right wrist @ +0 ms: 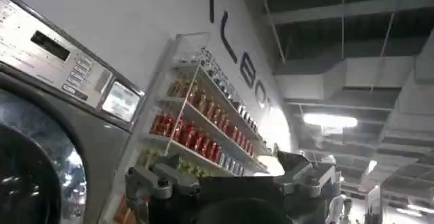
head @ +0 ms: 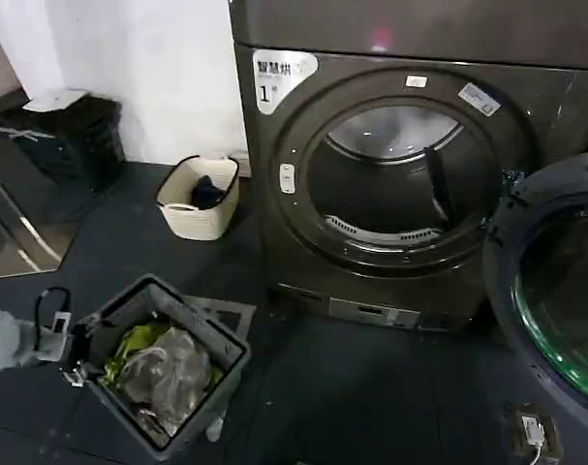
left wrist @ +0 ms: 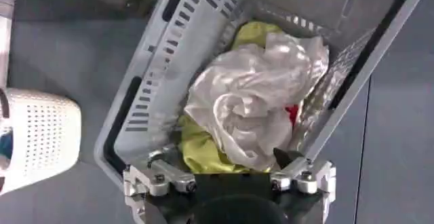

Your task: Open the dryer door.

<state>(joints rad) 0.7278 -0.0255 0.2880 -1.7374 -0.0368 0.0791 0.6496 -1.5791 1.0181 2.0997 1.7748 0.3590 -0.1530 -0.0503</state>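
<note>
While the dryer door (head: 555, 291) stands swung wide at the right of the dryer (head: 390, 184), baring the drum mouth, you see the left gripper (left wrist: 234, 171) with fingers spread apart over the grey basket (left wrist: 169, 62) of laundry (left wrist: 254, 96). Your right gripper (right wrist: 234, 178), fingers likewise apart, points up beside a machine.

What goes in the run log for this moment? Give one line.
dryer door: swung open | dryer: drum mouth exposed | left tool: open, above grey basket | right tool: open, raised
</note>
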